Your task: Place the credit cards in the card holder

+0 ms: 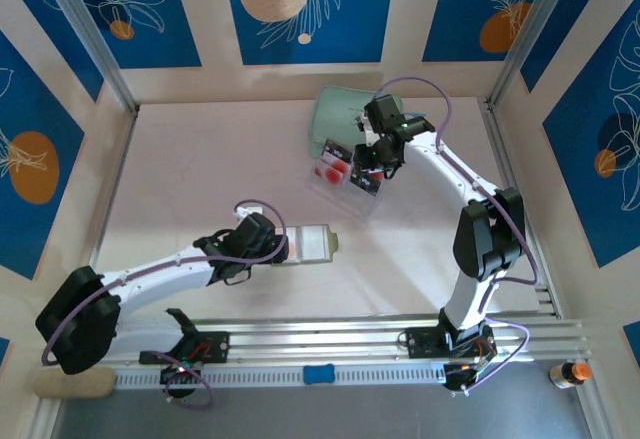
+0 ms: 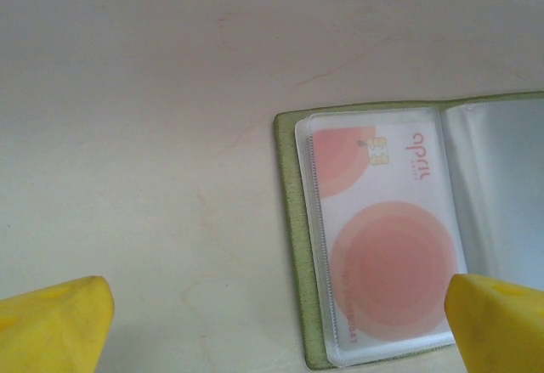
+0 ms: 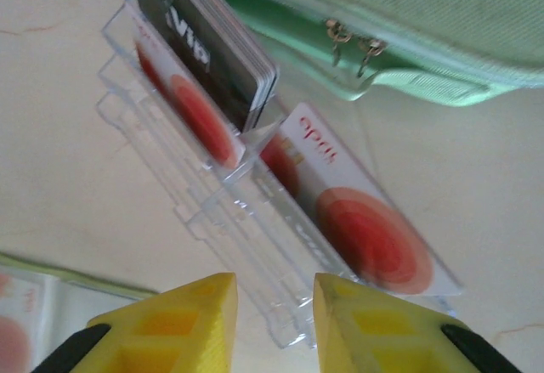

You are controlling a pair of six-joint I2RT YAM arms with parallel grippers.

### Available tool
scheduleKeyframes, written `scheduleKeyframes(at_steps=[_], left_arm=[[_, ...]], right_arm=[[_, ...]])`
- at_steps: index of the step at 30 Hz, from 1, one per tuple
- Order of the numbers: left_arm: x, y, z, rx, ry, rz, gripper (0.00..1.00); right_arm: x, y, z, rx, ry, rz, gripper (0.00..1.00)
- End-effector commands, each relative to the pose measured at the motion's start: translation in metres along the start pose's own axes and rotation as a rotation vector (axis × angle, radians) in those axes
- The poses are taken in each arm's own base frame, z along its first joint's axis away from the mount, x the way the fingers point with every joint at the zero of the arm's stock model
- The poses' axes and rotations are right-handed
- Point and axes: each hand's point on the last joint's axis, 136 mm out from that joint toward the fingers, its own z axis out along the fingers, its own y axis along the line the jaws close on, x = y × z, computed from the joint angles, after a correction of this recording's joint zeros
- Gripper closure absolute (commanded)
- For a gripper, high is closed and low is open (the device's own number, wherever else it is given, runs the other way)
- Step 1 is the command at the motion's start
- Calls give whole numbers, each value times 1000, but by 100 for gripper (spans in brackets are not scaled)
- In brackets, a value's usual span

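The olive-green card holder [image 1: 312, 243] lies open on the table, and one credit card [image 2: 387, 245] with red circles sits under its clear sleeve. My left gripper [image 2: 279, 305] hovers over the holder's left edge [image 2: 293, 245], jaws wide open and empty. More credit cards [image 3: 191, 118] stand in the slots of a clear plastic tray [image 3: 255, 220], with a black card [image 3: 204, 42] behind them. Another card [image 3: 365, 220] leans flat along the tray's side. My right gripper [image 3: 274, 292] hangs above the tray's back right end. Its fingers are close together but apart, holding nothing.
A mint-green zip case [image 3: 408, 25] lies directly behind the tray, touching it in the top view [image 1: 340, 119]. The holder's corner [image 3: 34, 292] shows at the lower left of the right wrist view. Aluminium posts and patterned walls ring the table.
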Motion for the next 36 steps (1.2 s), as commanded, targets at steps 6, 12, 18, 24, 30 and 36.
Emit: scheduleKeyframes(at_steps=[6,12,18,24,30,36], left_arm=[[-13,-6,-5,16,-26,-14,0],[-14,-6,-6,17,-26,-11,0],[-16,-6,-7,15,-28,-10,0],[-17,-8,-7,18,-31,-12,0],[-17,-8,-7,21,-29,-10,0],[-17,-9,-7,25,-29,-12,0]], right_arm=[[1,-11,17,132,54,-119,73],[5,-10,30,143,82,-132,71],[8,-8,38,131,98,-135,71],[14,-5,40,119,108,-142,80],[16,-2,37,100,103,-164,92],[12,4,26,76,57,-230,100]])
